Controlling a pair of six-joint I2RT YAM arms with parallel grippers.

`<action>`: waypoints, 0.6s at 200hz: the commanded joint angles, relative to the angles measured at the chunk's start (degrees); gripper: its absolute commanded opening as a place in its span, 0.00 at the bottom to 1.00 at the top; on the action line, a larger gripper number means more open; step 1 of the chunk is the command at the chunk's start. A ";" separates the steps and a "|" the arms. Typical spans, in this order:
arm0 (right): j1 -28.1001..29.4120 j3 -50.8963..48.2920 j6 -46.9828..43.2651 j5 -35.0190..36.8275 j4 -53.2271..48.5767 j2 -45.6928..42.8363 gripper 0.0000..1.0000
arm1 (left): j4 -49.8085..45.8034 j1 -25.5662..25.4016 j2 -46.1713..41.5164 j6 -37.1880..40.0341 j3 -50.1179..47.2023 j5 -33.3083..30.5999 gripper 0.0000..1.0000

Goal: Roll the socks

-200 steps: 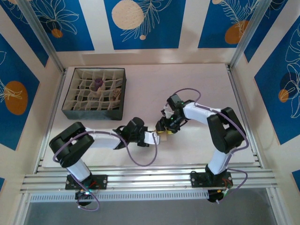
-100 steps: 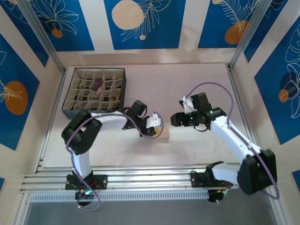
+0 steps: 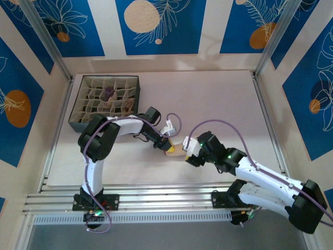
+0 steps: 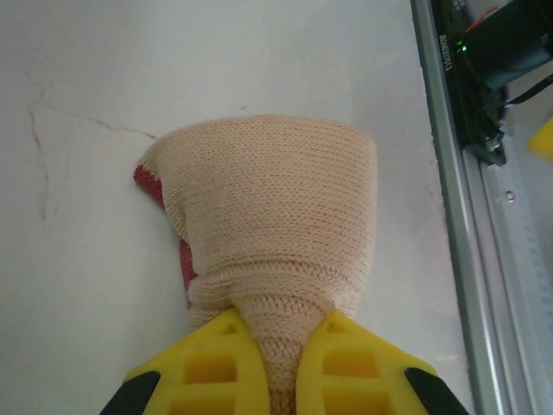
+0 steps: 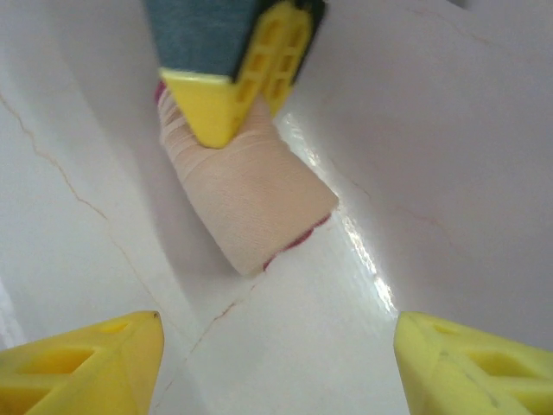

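A rolled tan sock (image 3: 178, 150) with a dark-red edge lies on the white table near the middle. My left gripper (image 3: 167, 147) is shut on one end of it. In the left wrist view the yellow fingers (image 4: 216, 363) pinch a fold of the knit, and the sock (image 4: 272, 207) bulges out ahead of my left gripper (image 4: 281, 337). My right gripper (image 3: 189, 154) sits just right of the sock and is open. In the right wrist view the sock (image 5: 255, 207) lies well beyond my right gripper (image 5: 276, 346), whose fingertips stand wide apart with bare table between them.
A dark organizer box (image 3: 103, 126) with a grid of paper cells stands at the back left. A purple rolled sock (image 3: 107, 94) sits in one cell. An aluminium rail (image 3: 166, 200) runs along the near table edge.
My right gripper pulled back from the sock, then came round to its near right side with the jaws wider. My left arm swung round but kept hold of the sock.
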 commanded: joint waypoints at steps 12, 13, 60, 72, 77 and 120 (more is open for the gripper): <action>6.11 -1.44 -14.23 9.52 11.50 5.37 0.71 | -10.06 0.09 4.36 -2.74 0.74 -1.85 0.00; 6.20 -1.44 -14.45 9.53 11.65 5.49 0.71 | -10.09 0.16 4.36 -2.75 0.73 -1.80 0.00; 6.45 1.73 -18.06 8.68 11.47 17.52 0.69 | -11.18 0.61 4.99 -3.54 1.87 -0.16 0.02; 6.66 2.25 -18.17 8.31 12.16 20.01 0.69 | -11.31 0.70 5.03 -3.80 1.87 0.39 0.02; 6.75 2.37 -18.17 8.31 12.81 20.73 0.69 | -11.40 0.81 5.06 -3.78 1.87 0.57 0.02; 7.63 4.40 -18.39 9.07 14.41 25.93 0.68 | -12.66 0.89 5.24 -3.58 2.14 1.26 0.02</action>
